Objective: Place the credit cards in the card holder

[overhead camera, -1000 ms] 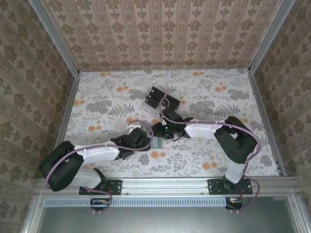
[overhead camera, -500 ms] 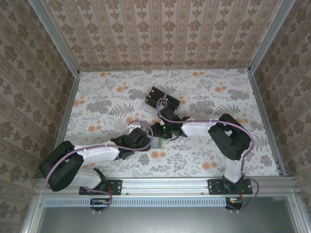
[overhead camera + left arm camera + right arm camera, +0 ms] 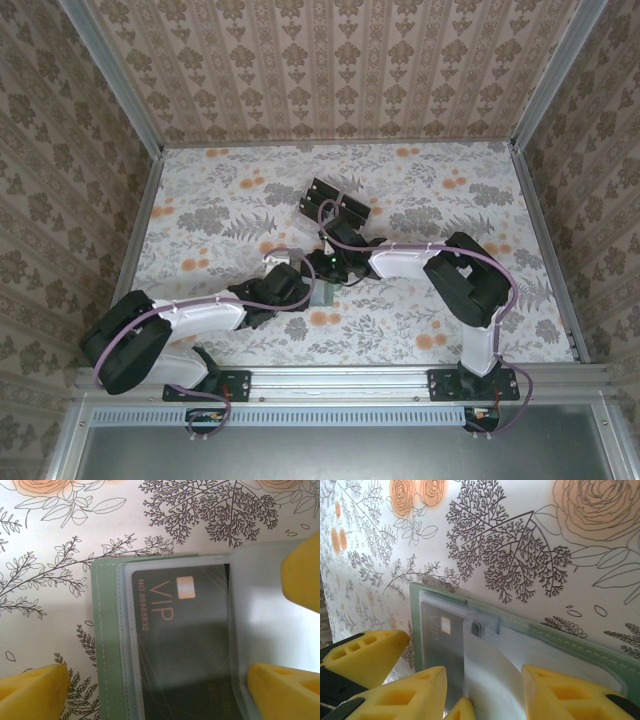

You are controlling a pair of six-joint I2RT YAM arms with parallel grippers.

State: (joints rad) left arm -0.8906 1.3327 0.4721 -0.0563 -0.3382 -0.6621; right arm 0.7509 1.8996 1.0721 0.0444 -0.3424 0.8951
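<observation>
Floral-print table [image 3: 220, 210], damask wallpaper [image 3: 330, 70] around it; card holder [image 3: 107, 645] lies flat.

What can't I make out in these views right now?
- Top view: card holder mostly hidden under left arm and right arm; rack cards too small to count.
- Left wrist view: lower end of VIP card cut off by bottom edge.
- Right wrist view: whether right fingers grip the clear flap; bottom edge cuts it off.

Left gripper [image 3: 155, 680], right gripper [image 3: 490, 695] crowd card holder [image 3: 106, 645]; rack [image 3: 335, 205] behind; table [image 3: 200, 220] flanks open.
</observation>
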